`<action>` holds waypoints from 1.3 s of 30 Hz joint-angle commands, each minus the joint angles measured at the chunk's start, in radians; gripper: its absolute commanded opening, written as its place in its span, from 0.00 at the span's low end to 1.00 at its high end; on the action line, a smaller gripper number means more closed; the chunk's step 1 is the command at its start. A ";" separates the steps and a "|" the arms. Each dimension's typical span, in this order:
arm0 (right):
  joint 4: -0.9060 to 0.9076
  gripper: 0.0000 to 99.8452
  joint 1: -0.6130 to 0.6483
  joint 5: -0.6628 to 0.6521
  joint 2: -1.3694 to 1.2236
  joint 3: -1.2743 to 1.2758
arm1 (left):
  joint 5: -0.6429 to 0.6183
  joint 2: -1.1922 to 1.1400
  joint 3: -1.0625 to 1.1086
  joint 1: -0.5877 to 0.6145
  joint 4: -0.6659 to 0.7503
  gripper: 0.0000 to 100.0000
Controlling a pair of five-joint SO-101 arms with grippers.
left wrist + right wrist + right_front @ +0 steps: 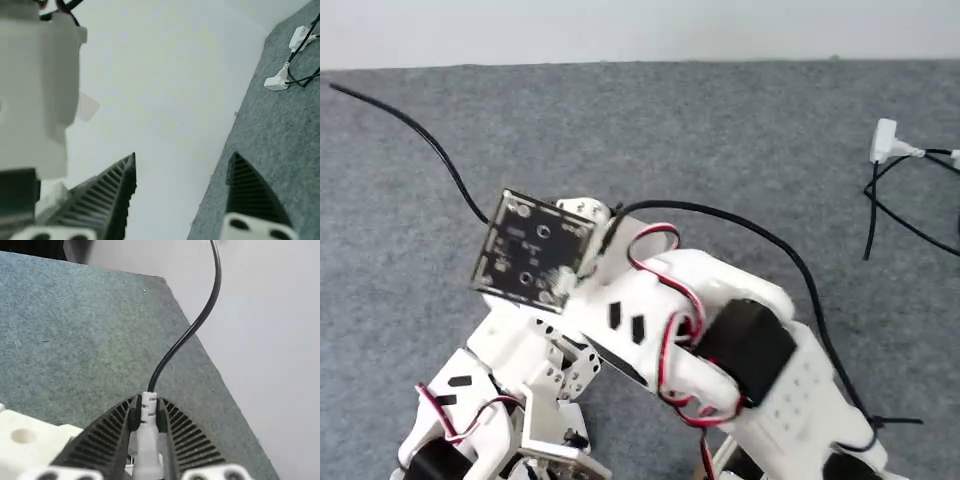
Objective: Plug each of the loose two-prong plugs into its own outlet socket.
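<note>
My right gripper [148, 404] is shut on a white two-prong plug [148, 440], whose black cable [200, 320] rises away over the grey carpet. A white block with a round hole [22, 437] sits just beside the gripper. My left gripper [183, 160] stands open with nothing between its ribbed fingers [117, 192], pointed towards the pale wall. Far beyond it lie two joined white plug-and-socket pairs on black leads. In the high view one joined white pair [885, 140] lies at the far right edge, well away from both arms.
Both white arms [740, 350] crowd the near middle of the grey carpet [720, 130], with a camera board [535, 250] above them. One black cable [410, 125] runs to the far left. Another [800, 270] arcs to the right.
</note>
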State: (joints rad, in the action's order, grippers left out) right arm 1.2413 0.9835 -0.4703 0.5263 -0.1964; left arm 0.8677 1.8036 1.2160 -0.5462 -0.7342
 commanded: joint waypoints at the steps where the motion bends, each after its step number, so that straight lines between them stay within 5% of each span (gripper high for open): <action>1: 0.031 0.01 0.007 -0.034 0.054 -0.046 | 0.009 0.018 -0.047 0.037 0.002 0.28; 17: 0.120 0.01 -0.059 -0.041 0.065 -0.052 | 0.005 0.020 -0.048 0.161 -0.008 0.28; 39: 0.194 0.01 -0.097 -0.041 0.065 -0.052 | -0.035 0.020 -0.042 0.170 -0.012 0.28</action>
State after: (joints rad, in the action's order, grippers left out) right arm 1.4285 0.9129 -0.5025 0.5938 -0.2256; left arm 0.8585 1.8036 1.2160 -0.3867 -0.7511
